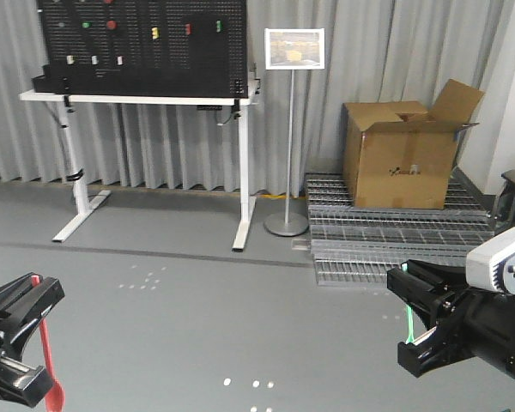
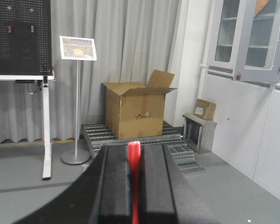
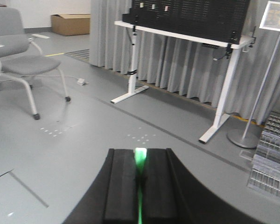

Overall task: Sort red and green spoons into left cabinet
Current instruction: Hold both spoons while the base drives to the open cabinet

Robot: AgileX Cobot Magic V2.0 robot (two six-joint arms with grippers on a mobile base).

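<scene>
Now each gripper clenches a spoon.
The left gripper (image 1: 33,339) grips the red spoon (image 1: 45,343), the right gripper (image 1: 407,319) the green spoon (image 1: 409,324); box (image 1: 401,159) and table (image 1: 137,99) ahead; chair (image 3: 23,65) only in the right wrist view.

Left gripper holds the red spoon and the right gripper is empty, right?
No. The right gripper is not empty: its jaws are shut on the green spoon, as the right wrist view shows. The left gripper does hold the red spoon.
</scene>
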